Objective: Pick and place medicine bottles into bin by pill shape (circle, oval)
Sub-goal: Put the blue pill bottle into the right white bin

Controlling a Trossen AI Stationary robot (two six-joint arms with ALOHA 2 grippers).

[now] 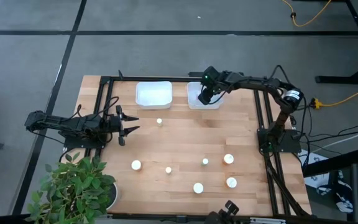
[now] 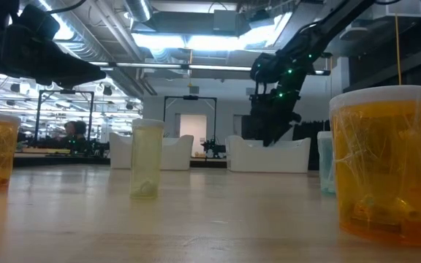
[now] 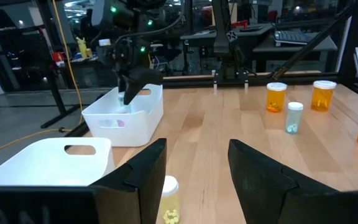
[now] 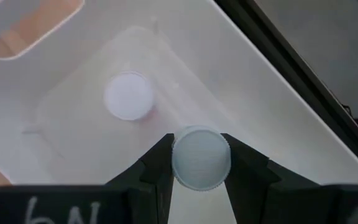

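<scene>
My right gripper (image 4: 199, 163) reaches down into the right white bin (image 1: 194, 102) at the table's far edge, shut on a medicine bottle with a white cap (image 4: 201, 158). Another white-capped bottle (image 4: 128, 95) stands on that bin's floor. The left white bin (image 1: 153, 94) stands beside it. My left gripper (image 1: 129, 124) waits open and level at the table's left side. Several medicine bottles stand on the table, among them one in the middle (image 1: 159, 122), one to the left (image 1: 136, 165) and one to the right (image 1: 229, 159). My right gripper pinches the bottle's round white cap (image 4: 185, 163) between its two fingers (image 4: 157, 168), one on each side of the cap's rim. The fingers slant down from above. The bottle's body is hidden under the cap; whether it touches the bin's floor, I cannot tell.
A potted plant (image 1: 73, 186) stands at the table's near left corner. Black frame rails (image 1: 266, 112) run along the table's sides. One pale bottle (image 3: 168, 199) stands just in front of my left gripper. Bare wood lies between the bins and the near row of bottles.
</scene>
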